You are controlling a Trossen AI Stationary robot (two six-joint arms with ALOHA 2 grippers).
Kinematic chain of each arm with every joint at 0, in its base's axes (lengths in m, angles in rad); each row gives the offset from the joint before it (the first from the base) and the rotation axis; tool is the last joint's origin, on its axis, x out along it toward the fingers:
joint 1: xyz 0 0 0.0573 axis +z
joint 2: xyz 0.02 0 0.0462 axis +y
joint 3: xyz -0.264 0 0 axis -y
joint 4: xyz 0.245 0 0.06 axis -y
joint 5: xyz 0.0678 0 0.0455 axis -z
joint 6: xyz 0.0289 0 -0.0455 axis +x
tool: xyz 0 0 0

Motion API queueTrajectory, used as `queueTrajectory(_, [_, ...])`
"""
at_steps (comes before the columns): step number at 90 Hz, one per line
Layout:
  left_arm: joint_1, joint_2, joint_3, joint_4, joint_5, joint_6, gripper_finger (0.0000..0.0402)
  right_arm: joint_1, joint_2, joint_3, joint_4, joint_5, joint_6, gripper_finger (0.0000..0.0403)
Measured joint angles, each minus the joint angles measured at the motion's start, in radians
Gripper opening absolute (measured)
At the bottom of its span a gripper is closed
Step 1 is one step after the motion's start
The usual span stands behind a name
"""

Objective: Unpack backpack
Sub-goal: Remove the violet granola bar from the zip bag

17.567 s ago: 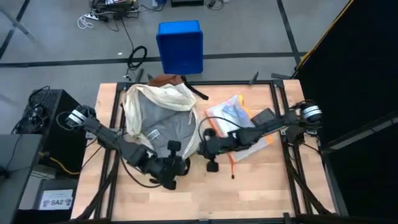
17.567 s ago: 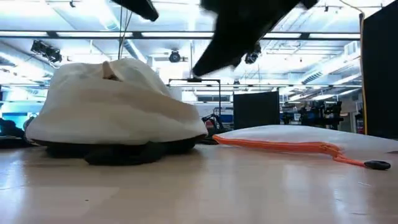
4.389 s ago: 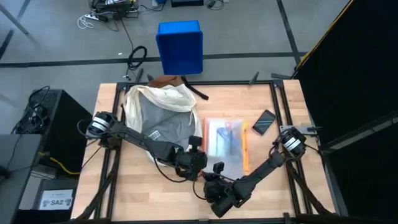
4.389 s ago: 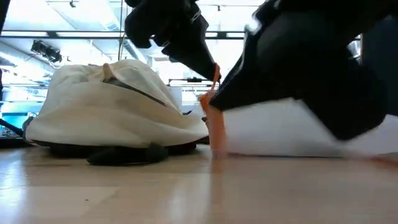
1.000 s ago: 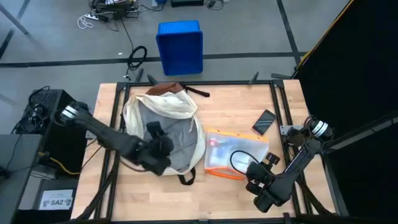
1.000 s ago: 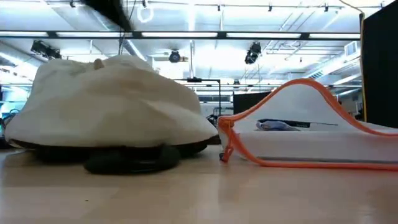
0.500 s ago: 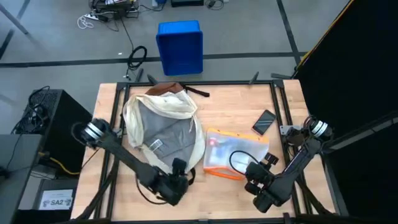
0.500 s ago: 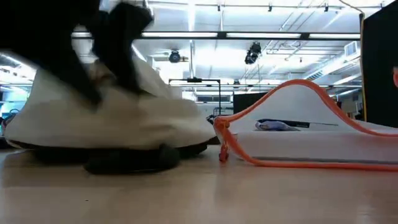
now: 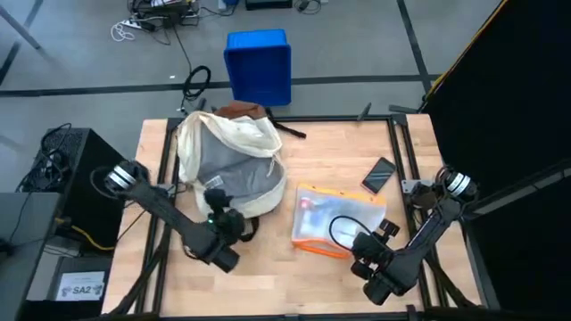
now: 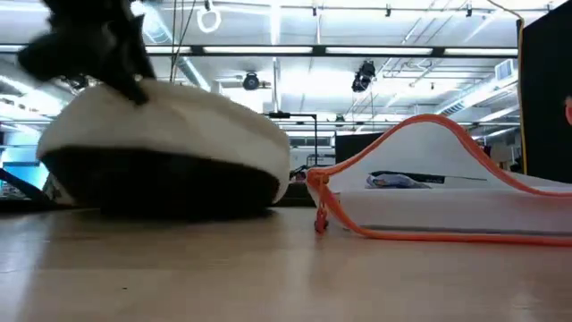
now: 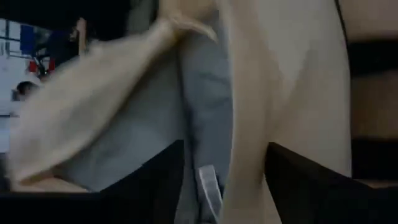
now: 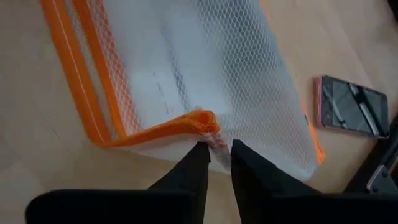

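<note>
**Backpack unpacking: 2 items out, bag under handling**

Item 1, backpack [image 9: 230, 160]: cream-white, grey lining exposed, lying on the left half of the table [image 9: 339, 143], brown base toward the far edge. Near edge lifted clear of the wood in the low view.

Item 2, clear orange-edged pouch [image 9: 337, 221]: lying flat right of the backpack, apart from it, one orange edge arched up in the low view.

Item 3, phone [image 9: 380, 173]: beyond the pouch, toward the right rail, well apart from the bag.

Left gripper [image 9: 220, 227]: at the backpack's near edge, fingers spread either side of a fold of cream fabric and grey lining in the wrist view; firm pinch on the cloth not confirmed.

Right gripper [image 12: 216, 157]: near the table's front right, at the pouch's orange corner; fingers nearly together, holding the corner between the tips.

Step judged in hand: lifting or tipping the bag to check for remaining contents, pouch and phone already out.

Next move calls for: secure hold on the fabric edge, opening kept clear, bag kept off the pouch.
</note>
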Motion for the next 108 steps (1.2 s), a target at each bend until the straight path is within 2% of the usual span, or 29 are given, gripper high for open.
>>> queueTrajectory(16, [-0.064,-0.154,0.001,0.219,-0.106,0.133,0.0188,0.0,0.0,0.0,0.002,0.001,-0.001,0.0035])
queueTrajectory(29, [-0.085,-0.185,0.001,0.436,-0.121,0.285,0.0188,0.0,0.0,0.0,0.003,0.001,-0.001,0.0037])
queueTrajectory(47, [-0.067,-0.077,-0.055,1.033,0.035,0.719,0.0188,0.0,0.0,0.0,0.009,0.013,-0.001,0.0044])
queueTrajectory(57, [-0.043,0.007,-0.08,1.242,0.115,0.907,0.0188,0.0,0.0,0.0,0.018,0.02,-0.001,0.0045])
queueTrajectory(70, [0.023,0.099,-0.083,1.334,0.272,0.944,0.0202,0.0,0.0,0.0,0.018,0.02,-0.001,0.0041])
queueTrajectory(83, [0.088,0.156,-0.083,1.411,0.395,0.945,0.0244,0.0,0.0,0.0,0.018,0.02,-0.001,0.004])
queueTrajectory(91, [0.12,0.186,-0.083,1.46,0.432,0.971,0.0277,0.0,0.0,0.0,0.018,0.02,-0.001,0.0044])
queueTrajectory(108, [0.184,0.247,-0.083,1.549,0.427,1.027,0.0333,-0.001,0.0,0.0,0.02,0.021,0.0,0.0047])
